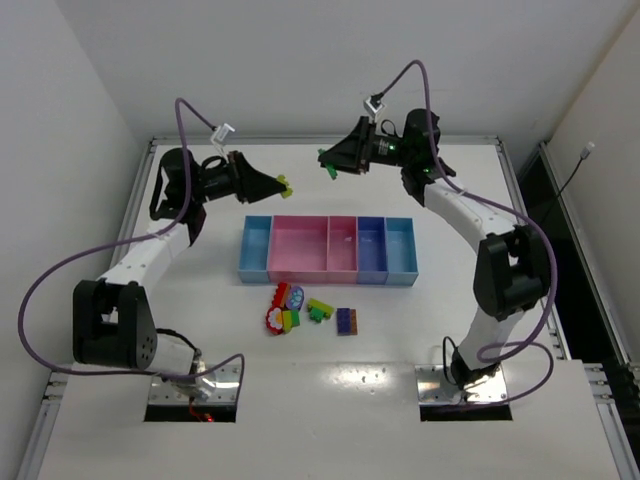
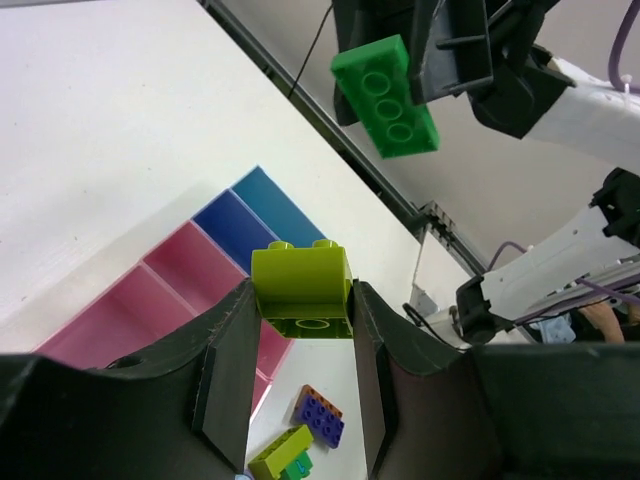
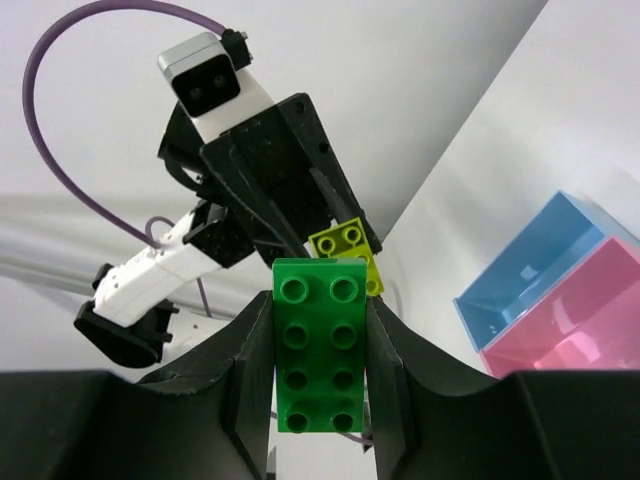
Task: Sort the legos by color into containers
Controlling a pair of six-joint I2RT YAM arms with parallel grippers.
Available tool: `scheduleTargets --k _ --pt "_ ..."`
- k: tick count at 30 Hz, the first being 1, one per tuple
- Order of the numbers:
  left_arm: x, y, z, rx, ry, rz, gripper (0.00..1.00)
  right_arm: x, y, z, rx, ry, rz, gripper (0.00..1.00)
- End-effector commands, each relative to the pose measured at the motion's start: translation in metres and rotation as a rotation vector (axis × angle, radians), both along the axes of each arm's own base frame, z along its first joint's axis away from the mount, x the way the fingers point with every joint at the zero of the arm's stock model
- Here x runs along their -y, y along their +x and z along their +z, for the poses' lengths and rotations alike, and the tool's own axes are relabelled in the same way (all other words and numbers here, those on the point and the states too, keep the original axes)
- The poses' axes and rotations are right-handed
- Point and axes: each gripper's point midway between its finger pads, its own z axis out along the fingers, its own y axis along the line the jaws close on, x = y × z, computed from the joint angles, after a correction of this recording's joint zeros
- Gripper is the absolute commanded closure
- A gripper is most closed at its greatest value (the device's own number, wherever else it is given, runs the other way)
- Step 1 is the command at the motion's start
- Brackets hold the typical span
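Top view, near to far.

- Loose legos [image 1: 305, 312]: small cluster on the white table [image 1: 150, 330], at 6 o'clock from the containers [image 1: 328, 250] and just short of them. Red, yellow, lime, green and one purple brick [image 1: 346, 320] are visible.
- Containers: five joined bins in a row. From 9 to 3 o'clock they are light blue, wide pink, narrow pink, periwinkle, light blue.
- Left gripper [image 1: 277, 182]: raised beyond the row, at about 10 o'clock from it. Its fingers pinch a lime brick [image 2: 300, 288] by its two sides, studs up. The lime brick is off the table.
- Right gripper [image 1: 328, 161]: raised at about 12 o'clock from the row, facing the left gripper. Its fingers pinch a green brick [image 3: 320, 345] across its width, stud face toward the wrist camera.
- The two held bricks are near each other but apart.
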Motion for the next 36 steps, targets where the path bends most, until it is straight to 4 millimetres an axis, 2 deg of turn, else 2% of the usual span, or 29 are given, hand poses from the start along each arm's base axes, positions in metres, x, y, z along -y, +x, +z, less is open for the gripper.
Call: scheduleTargets --k 1,2,3,5,6,7,8,9,10,11,12,13,15,16,17,19,20,22,23,26,27,29,30,31,35,36 --pt "-0.008 -0.003 0.020 0.119 0.020 0.015 1.00 0.018 -0.012 0.024 0.077 0.014 -0.016 1.00" --pt "-0.012 -0.004 0.026 0.142 0.031 0.033 1.00 0.024 -0.011 0.021 0.081 0.005 -0.029 1.00" --pt "-0.014 -0.005 0.015 0.125 0.070 0.042 1.00 0.030 -0.011 0.014 0.056 -0.016 -0.042 1.00" --pt "-0.021 -0.003 0.016 0.141 0.126 0.102 1.00 0.050 -0.012 -0.001 0.082 -0.076 -0.090 1.00" --pt "-0.026 -0.005 -0.001 0.108 0.186 0.118 1.00 0.060 -0.014 -0.022 0.010 -0.128 -0.119 1.00" --pt "-0.033 0.001 -0.003 0.104 0.221 0.176 1.00 0.075 -0.014 -0.025 0.076 -0.182 -0.153 1.00" --pt "-0.038 -0.003 -0.015 0.052 0.257 0.199 1.00 0.083 -0.016 -0.032 0.090 -0.229 -0.171 1.00" --pt "-0.044 -0.001 -0.022 0.057 0.303 0.229 1.00 0.091 -0.025 -0.056 0.018 -0.325 -0.190 1.00" --pt "-0.054 0.005 -0.024 0.049 0.345 0.302 1.00 0.105 -0.026 -0.060 0.131 -0.424 -0.208 1.00" --pt "-0.061 0.007 -0.033 0.024 0.380 0.338 1.00 0.114 -0.029 -0.070 0.138 -0.495 -0.221 1.00" --pt "-0.068 0.005 -0.046 -0.031 0.418 0.367 1.00 0.125 -0.036 -0.089 0.102 -0.607 -0.249 1.00" --pt "-0.078 0.010 -0.053 -0.040 0.465 0.417 1.00 0.135 -0.035 -0.096 0.146 -0.678 -0.257 1.00" --pt "-0.090 0.009 -0.067 -0.092 0.524 0.470 1.00 0.149 -0.046 -0.119 0.091 -0.775 -0.263 1.00" --pt "-0.093 0.009 -0.070 -0.096 0.552 0.492 1.00 0.155 -0.048 -0.122 0.075 -0.789 -0.277 1.00" --pt "-0.105 0.014 -0.079 -0.117 0.601 0.550 1.00 0.160 -0.050 -0.129 0.076 -0.820 -0.274 1.00" --pt "-0.108 0.012 -0.086 -0.137 0.644 0.581 1.00 0.167 -0.056 -0.140 0.046 -0.860 -0.288 1.00" --pt "-0.116 0.013 -0.089 -0.149 0.670 0.620 1.00 0.173 -0.058 -0.150 0.036 -0.892 -0.309 1.00" --pt "-0.118 0.012 -0.102 -0.186 0.692 0.617 1.00 0.178 -0.059 -0.160 0.012 -0.915 -0.328 1.00" --pt "-0.116 0.015 -0.101 -0.183 0.700 0.620 1.00 0.180 -0.062 -0.170 -0.024 -0.926 -0.329 1.00" --pt "-0.118 0.018 -0.111 -0.204 0.728 0.612 1.00 0.178 -0.057 -0.174 -0.022 -0.919 -0.338 1.00" --pt "-0.114 0.020 -0.109 -0.197 0.727 0.603 1.00 0.178 -0.057 -0.182 -0.051 -0.923 -0.331 1.00" --pt "-0.114 0.021 -0.120 -0.223 0.763 0.578 1.00 0.181 -0.053 -0.188 -0.060 -0.944 -0.342 1.00" --pt "-0.112 0.025 -0.117 -0.217 0.755 0.572 1.00 0.183 -0.052 -0.195 -0.077 -0.957 -0.339 1.00" --pt "-0.111 0.024 -0.122 -0.234 0.758 0.557 1.00 0.184 -0.049 -0.192 -0.069 -0.962 -0.351 1.00" --pt "-0.100 0.027 -0.118 -0.220 0.749 0.528 1.00 0.186 -0.042 -0.197 -0.072 -0.981 -0.365 1.00" --pt "-0.095 0.027 -0.122 -0.219 0.757 0.502 1.00 0.186 -0.042 -0.200 -0.080 -0.984 -0.360 1.00"
